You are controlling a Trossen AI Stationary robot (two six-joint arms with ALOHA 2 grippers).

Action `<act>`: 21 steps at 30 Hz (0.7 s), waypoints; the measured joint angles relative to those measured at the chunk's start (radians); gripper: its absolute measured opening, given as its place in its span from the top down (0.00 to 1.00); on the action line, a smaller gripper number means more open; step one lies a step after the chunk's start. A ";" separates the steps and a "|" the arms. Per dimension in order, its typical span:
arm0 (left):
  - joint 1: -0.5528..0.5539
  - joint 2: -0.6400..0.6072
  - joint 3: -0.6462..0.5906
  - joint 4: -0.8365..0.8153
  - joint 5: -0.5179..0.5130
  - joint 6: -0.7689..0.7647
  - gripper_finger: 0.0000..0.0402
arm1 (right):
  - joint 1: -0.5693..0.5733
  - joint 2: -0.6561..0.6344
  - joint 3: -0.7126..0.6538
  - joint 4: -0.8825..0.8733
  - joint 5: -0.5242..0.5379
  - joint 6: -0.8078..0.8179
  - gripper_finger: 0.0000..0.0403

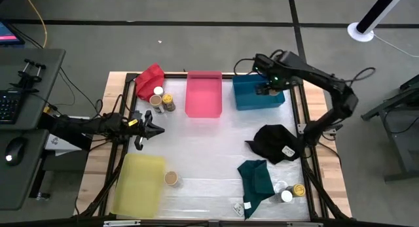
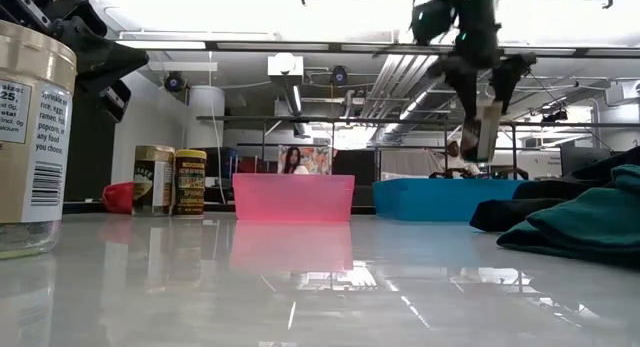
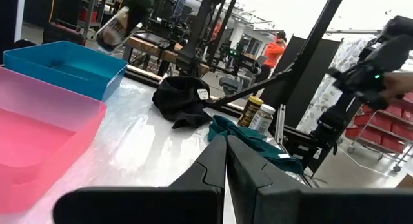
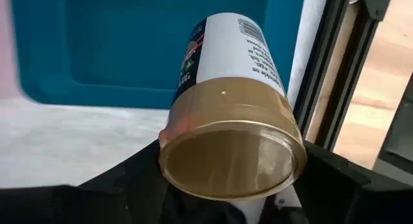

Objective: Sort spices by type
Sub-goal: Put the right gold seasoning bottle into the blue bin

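Observation:
My right gripper (image 1: 267,89) hangs over the blue tray (image 1: 245,96) at the table's far side, shut on a tan-lidded spice jar (image 4: 226,88). The same jar (image 2: 487,127) shows in the low view, in the air above the tray. My left gripper (image 1: 152,129) hovers shut near the table's left edge, holding nothing; its fingers (image 3: 213,166) meet. Three jars (image 1: 162,99) stand by the red cloth (image 1: 149,78). One tan-lidded jar (image 1: 171,178) stands beside the yellow tray (image 1: 139,184). More jars (image 1: 292,192) stand next to the teal cloth (image 1: 256,180). My right gripper pinches the jar at its tan lid end (image 4: 193,114) between the two fingers (image 4: 122,182), one on either side. The fingers come from above, pointing down. The jar is lifted clear and hangs slightly tilted below them, label end (image 2: 488,145) lowest, over the blue tray.
A pink tray (image 1: 203,93) sits between the red cloth and the blue tray. A black cloth (image 1: 275,143) lies at mid right, with the teal cloth nearer. The white table middle (image 1: 203,148) is open. A dark frame rail (image 1: 306,122) runs along the right edge.

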 joint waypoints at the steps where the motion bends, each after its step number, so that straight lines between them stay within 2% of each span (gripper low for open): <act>1: 0.000 0.000 0.000 0.000 0.000 0.000 1.00 | -0.016 0.021 0.000 0.002 -0.003 -0.026 0.33; 11: 0.000 0.000 0.000 0.000 0.000 0.000 1.00 | -0.113 0.211 0.000 -0.020 0.001 -0.333 0.33; 21: 0.000 0.000 0.000 0.000 0.000 0.000 1.00 | -0.200 0.222 0.000 -0.051 -0.008 -0.552 0.33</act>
